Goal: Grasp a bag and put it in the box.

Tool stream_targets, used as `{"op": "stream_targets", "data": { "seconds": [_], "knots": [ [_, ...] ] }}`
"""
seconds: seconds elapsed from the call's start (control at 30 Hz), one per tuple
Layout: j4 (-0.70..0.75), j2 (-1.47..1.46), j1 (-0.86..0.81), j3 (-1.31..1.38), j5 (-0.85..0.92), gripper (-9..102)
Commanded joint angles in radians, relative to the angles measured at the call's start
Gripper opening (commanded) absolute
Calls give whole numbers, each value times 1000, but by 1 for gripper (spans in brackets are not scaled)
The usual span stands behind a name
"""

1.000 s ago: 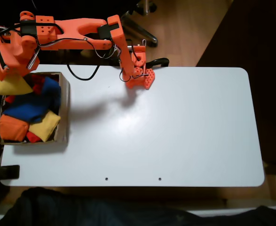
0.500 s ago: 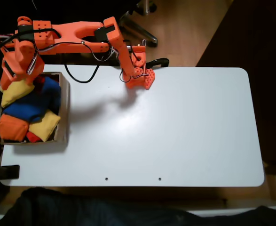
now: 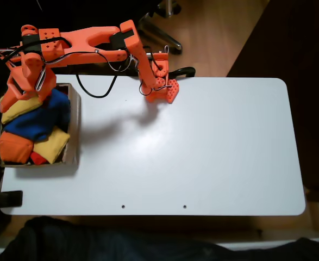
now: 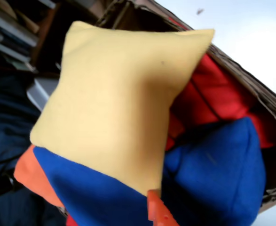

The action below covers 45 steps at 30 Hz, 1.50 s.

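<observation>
Yellow bag lies on blue bag in box; end effector above, gripper open.

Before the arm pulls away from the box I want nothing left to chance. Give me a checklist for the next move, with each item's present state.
1. Yellow bag over the box: ok. In the fixed view it lies at the box's upper left, on the blue bag.
2. Bag fully inside the walls: cannot tell. Its left edge sits at the box's left side, partly under the gripper.
3. Jaws released from the bag: ok. The wrist view shows one orange tip at the bag's lower edge.
4. Room in the box: not ok. Bags are piled to the rim.
5. Table free for the retreat: ok.
</observation>
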<state>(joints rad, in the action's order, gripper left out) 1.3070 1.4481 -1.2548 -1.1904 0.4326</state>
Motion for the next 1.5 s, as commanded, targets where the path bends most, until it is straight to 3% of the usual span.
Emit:
{"op": "stream_targets", "data": {
  "seconds": [0.0, 0.1, 0.6, 1.03, 1.47],
  "knots": [
    [2, 78, 17, -17, 8, 71],
    [-5, 117, 31, -54, 17, 82],
    [2, 437, 153, -210, -97, 82],
    [51, 738, 354, -321, -184, 82],
    [2, 914, 583, -431, -252, 82]
  ]
}}
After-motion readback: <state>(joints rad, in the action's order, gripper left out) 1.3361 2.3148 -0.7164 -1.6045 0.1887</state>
